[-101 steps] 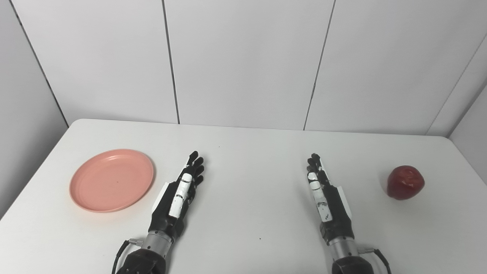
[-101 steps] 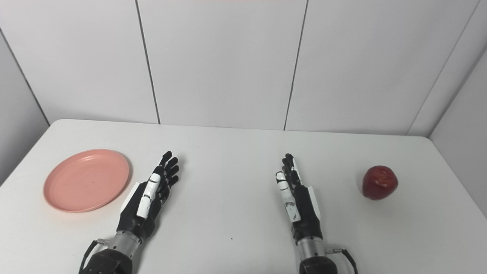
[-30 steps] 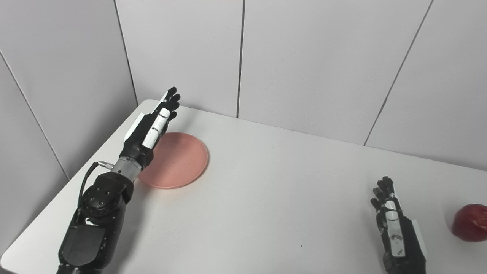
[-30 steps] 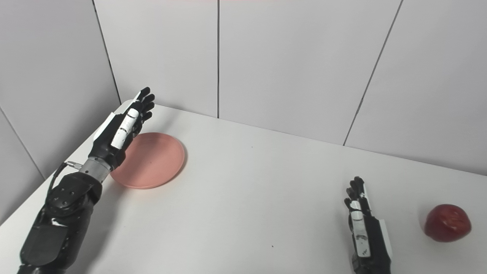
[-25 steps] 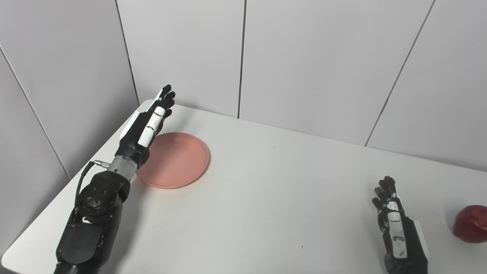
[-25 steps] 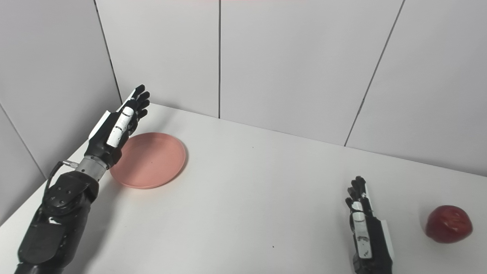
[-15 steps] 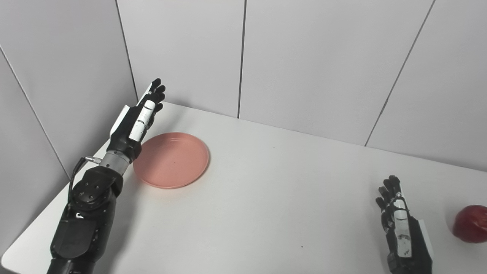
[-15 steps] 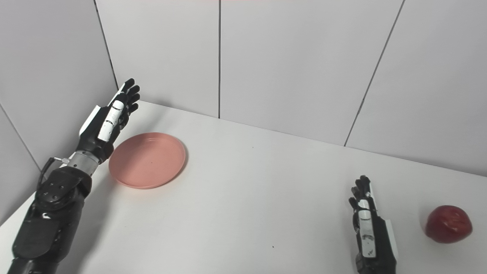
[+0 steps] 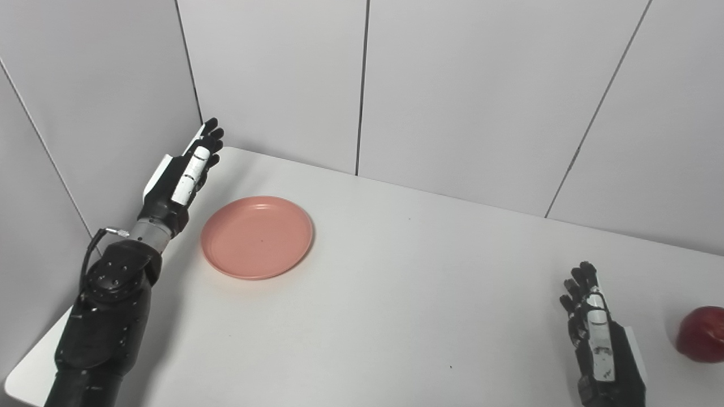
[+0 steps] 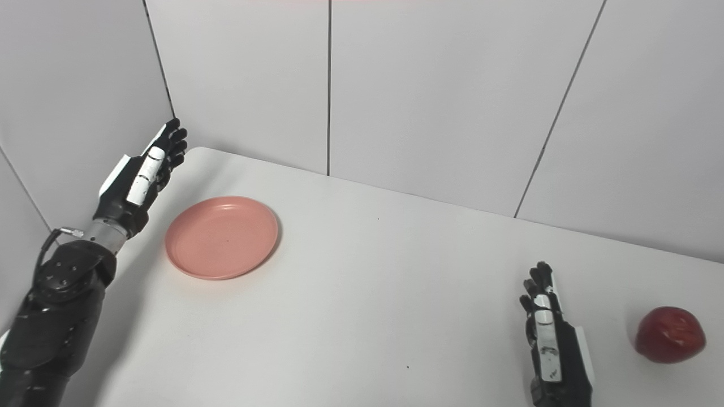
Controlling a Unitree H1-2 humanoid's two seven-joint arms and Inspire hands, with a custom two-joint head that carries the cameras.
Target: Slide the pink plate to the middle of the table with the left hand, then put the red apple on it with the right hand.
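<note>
Left eye view showed the round, shallow pink plastic plate (image 9: 257,237) lying flat on the white table (image 9: 396,294), near the far left corner and a little in from the left edge. Its raised rim ran unbroken all round, its flat well held nothing, and a faint shadow sat under its near side. The glossy, dark red apple (image 10: 670,333) stood by the table's right edge, towards the near side, well apart from the plate and with a pale highlight on its top.

My left hand (image 9: 181,181) was raised above the left edge of the table, just left of the plate and clear of it. Its black fingers (image 9: 210,137) were stretched out straight and close together, pointing at the far left corner, with the white-backed thumb lying along them. It held nothing and touched nothing.

My right hand (image 10: 551,350) lay low over the near right part of the table, fingers extended and slightly spread towards the far edge. It was empty too, and a clear strip of table separated it from the apple on its right.
</note>
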